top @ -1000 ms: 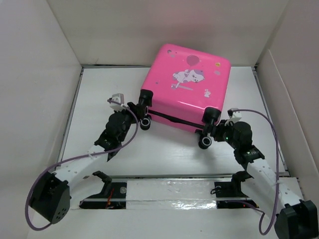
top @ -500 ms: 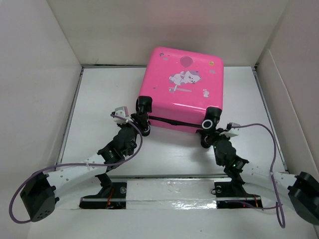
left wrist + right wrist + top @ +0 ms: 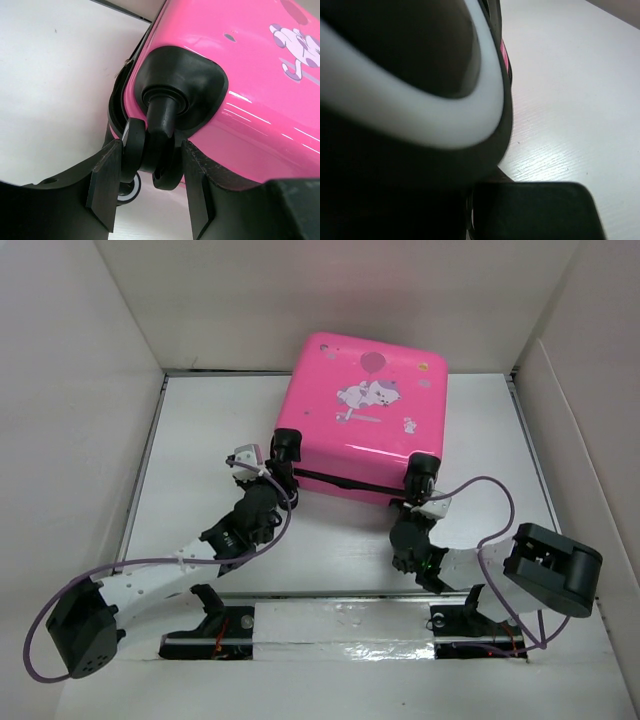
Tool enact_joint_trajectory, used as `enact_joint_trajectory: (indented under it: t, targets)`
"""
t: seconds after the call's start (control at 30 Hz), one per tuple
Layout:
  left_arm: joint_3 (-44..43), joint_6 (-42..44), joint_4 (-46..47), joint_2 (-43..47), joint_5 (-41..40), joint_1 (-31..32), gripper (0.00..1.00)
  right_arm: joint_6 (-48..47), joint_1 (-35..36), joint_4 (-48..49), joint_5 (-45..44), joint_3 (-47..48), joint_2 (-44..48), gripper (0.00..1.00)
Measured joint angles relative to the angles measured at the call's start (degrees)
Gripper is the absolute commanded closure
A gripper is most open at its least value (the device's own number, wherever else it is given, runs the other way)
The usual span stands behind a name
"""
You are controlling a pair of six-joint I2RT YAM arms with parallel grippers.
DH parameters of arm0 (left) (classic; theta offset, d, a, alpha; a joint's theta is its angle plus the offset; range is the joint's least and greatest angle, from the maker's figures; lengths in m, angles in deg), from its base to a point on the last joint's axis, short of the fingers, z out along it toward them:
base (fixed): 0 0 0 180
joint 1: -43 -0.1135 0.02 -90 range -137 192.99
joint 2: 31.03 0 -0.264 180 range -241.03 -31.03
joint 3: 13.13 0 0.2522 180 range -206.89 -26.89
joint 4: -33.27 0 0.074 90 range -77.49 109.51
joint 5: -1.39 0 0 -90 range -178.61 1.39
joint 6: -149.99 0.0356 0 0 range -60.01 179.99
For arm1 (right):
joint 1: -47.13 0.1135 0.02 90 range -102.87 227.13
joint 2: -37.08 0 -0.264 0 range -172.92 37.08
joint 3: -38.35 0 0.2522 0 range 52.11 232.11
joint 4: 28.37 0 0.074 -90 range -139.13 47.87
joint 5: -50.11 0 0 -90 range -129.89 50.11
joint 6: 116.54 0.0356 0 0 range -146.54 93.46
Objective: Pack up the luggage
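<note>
The luggage [image 3: 370,410] is a closed bright-pink suitcase with a cartoon print, lying at the back middle of the table with its wheel end toward me. It also fills the left wrist view [image 3: 260,75]. My left gripper [image 3: 278,478] [image 3: 150,185] is shut on the near-left black caster wheel [image 3: 150,150], one finger on each side of it. My right gripper [image 3: 412,508] [image 3: 465,210] is at the near-right wheel [image 3: 420,100], which fills that view, blurred, with a white ring. Only one right finger [image 3: 535,210] shows, and the wheel rests against it.
White walls [image 3: 90,390] enclose the table on the left, back and right. A taped rail [image 3: 340,625] runs along the near edge between the arm bases. The right arm's elbow [image 3: 550,570] sticks out to the right. Bare table [image 3: 200,430] lies left of the luggage.
The luggage has turned a little and shifted left and back, with both grippers staying at its wheels. The right arm has folded, swinging its elbow back.
</note>
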Motion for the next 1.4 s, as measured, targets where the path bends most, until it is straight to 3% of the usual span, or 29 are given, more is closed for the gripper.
enact_joint_trajectory:
  t: [0.13,0.27,0.47,0.63,0.83,1.03,1.23,1.3,1.4]
  targets:
    - [-0.1,-0.3,1.3,-0.7,1.6,-3.0,1.00,-2.4,0.0,0.8,0.9,1.7,-1.2,1.00]
    - [-0.2,-0.5,2.4,-0.6,3.3,-6.2,1.00,-4.6,0.0,-4.2,3.9,4.3,-0.4,1.00]
    - [-0.8,-0.2,-2.3,4.1,7.4,-7.1,1.00,-6.1,-1.4,-20.9,13.6,4.6,13.2,1.00]
    - [0.2,-3.1,-3.1,6.7,17.0,-7.1,1.00,-5.8,-9.9,-34.2,24.3,4.4,26.3,1.00]
    - [2.3,-9.2,8.0,1.0,25.0,-4.9,1.00,-5.8,-26.1,-38.1,39.1,1.4,38.2,1.00]
    - [2.3,-13.2,19.5,-7.4,30.8,-2.5,1.00,-3.1,-35.1,-35.0,39.6,0.0,38.0,1.00]
    - [1.6,-14.8,28.0,-14.0,32.8,-1.9,1.00,-4.4,-28.2,-16.5,27.1,-2.9,19.9,1.00]
    - [1.2,-15.3,29.5,-14.8,34.9,-1.7,1.00,-4.5,-20.3,-11.1,36.4,-1.8,12.5,1.00]
    - [0.8,-16.1,28.2,-16.4,44.2,2.9,1.00,-4.0,-8.9,-5.2,51.9,2.1,4.0,1.00]
